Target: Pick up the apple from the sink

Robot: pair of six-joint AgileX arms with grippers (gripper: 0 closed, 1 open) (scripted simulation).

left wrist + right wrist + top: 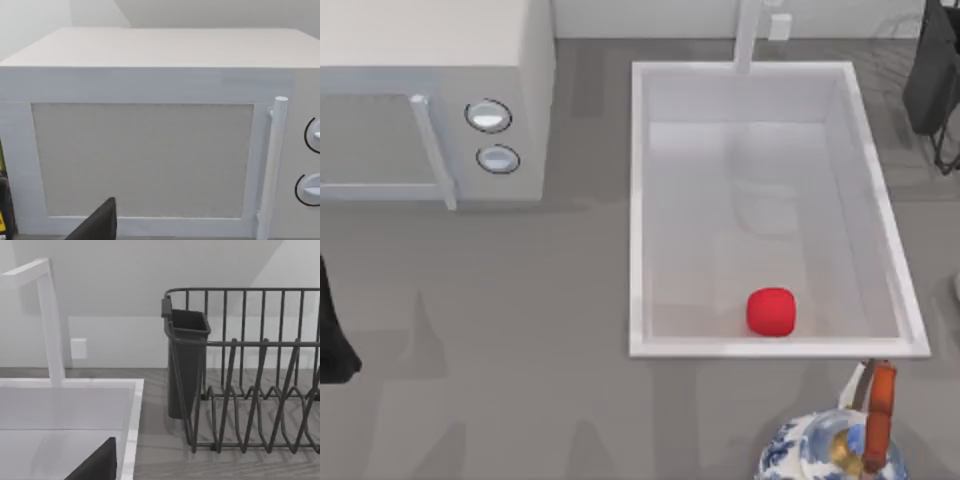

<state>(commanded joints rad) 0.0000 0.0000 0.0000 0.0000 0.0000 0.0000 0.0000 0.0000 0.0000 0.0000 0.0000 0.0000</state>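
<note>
Hand states cannot be told; apple [771, 311] lies in sink [638, 200].

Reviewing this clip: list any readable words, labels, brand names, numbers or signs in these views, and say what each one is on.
None: no readable text anywhere.
The microwave has two round knobs with no markings I can make out.
The kettle carries a blue pattern, no lettering.
The sink, the apple and the dish rack are plain.
A yellow patch at the left wrist view's edge is too cut off to read.
</note>
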